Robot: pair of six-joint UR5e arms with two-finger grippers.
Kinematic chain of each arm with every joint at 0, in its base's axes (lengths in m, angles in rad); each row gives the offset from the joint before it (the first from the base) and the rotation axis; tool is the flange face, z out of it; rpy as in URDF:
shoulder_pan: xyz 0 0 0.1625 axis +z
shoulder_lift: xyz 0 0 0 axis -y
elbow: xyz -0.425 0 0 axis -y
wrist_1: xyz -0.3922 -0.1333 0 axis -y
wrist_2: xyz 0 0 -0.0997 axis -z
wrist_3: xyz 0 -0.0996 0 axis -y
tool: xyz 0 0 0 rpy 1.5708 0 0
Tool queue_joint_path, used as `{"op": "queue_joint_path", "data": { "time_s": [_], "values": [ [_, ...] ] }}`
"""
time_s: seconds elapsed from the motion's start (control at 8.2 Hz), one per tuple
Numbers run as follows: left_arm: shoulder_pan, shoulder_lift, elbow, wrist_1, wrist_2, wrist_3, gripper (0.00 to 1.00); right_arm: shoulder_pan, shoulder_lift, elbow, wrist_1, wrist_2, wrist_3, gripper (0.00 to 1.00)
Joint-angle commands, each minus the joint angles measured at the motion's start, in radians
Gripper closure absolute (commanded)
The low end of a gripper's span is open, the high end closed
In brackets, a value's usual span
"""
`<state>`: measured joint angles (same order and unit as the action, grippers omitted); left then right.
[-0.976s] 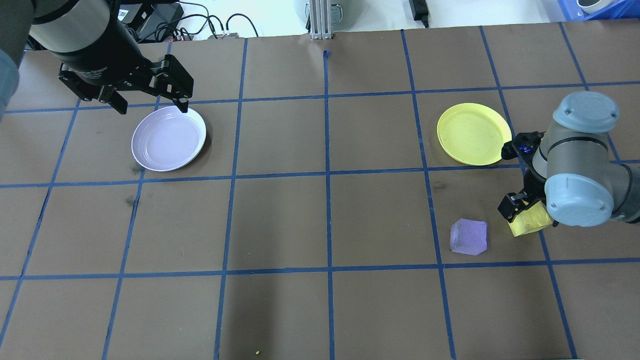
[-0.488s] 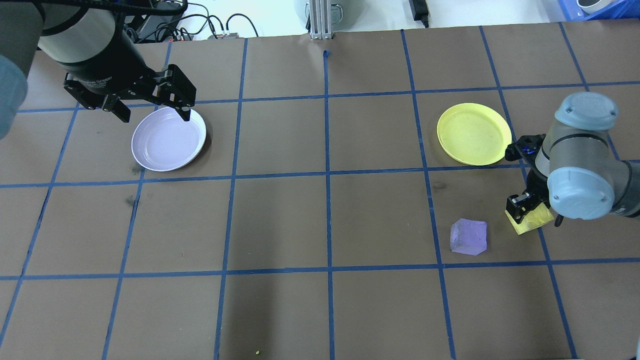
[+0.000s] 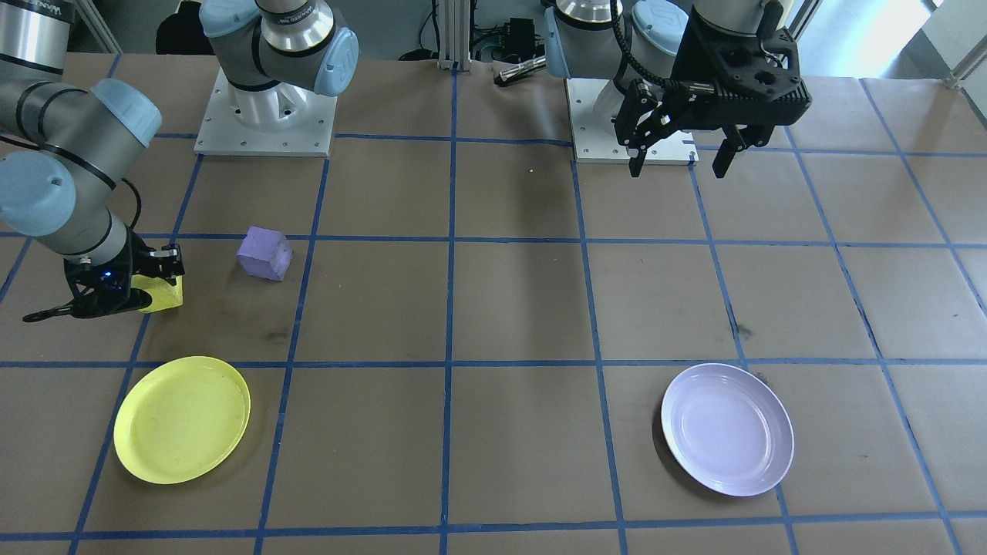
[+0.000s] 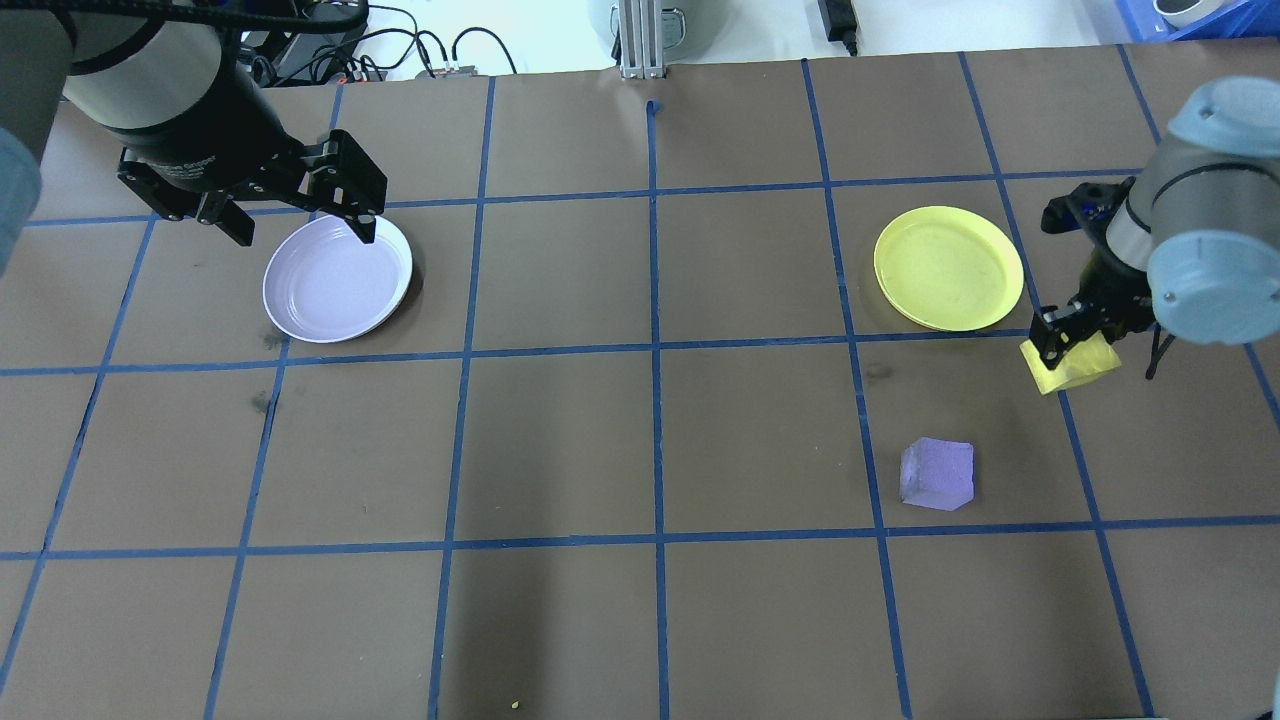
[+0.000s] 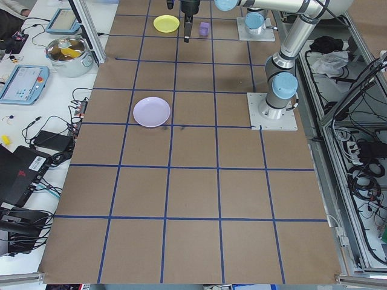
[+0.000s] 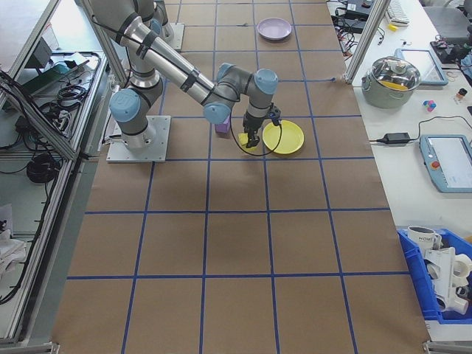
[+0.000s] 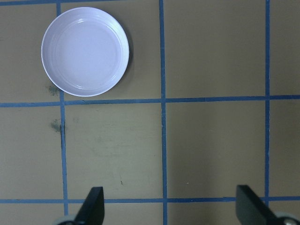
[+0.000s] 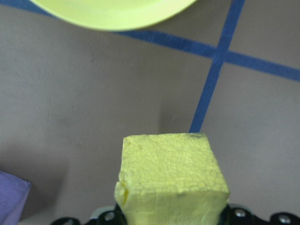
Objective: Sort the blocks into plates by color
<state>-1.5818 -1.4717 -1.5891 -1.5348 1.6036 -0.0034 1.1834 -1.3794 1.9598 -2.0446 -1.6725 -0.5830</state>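
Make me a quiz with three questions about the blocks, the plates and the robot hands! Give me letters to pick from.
1. Where is the purple block?
A. on the table
B. in the purple plate
C. in the yellow plate

2. How many plates are there?
A. one
B. two
C. three

3. What is the right gripper doing?
A. hanging open
B. holding the yellow block
C. holding a plate

Answers:
1. A: it sits on the brown table, outside both plates.
2. B: one yellow plate, one purple plate.
3. B: its fingers are shut on the yellow block, lifted beside the yellow plate.
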Motion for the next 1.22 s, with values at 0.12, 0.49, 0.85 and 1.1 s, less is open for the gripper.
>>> {"op": "queue_joint_path", "data": {
  "time_s": [0.12,0.49,0.85,1.1],
  "values": [
    [0.002,0.013,0.000,-0.001,0.002,0.000,0.00,0.082,0.149,-0.270,0.067,0.048,0.229,0.67],
    [0.002,0.008,-0.002,-0.001,0.001,0.000,0.00,0.171,0.223,-0.294,0.060,0.019,0.330,0.66],
    [0.002,0.014,-0.002,-0.002,0.004,-0.001,0.00,0.171,0.238,-0.291,0.049,0.024,0.337,0.25],
    [0.002,0.010,-0.002,-0.002,0.004,-0.001,0.00,0.174,0.229,-0.292,0.049,0.030,0.350,0.18]
  ]
}}
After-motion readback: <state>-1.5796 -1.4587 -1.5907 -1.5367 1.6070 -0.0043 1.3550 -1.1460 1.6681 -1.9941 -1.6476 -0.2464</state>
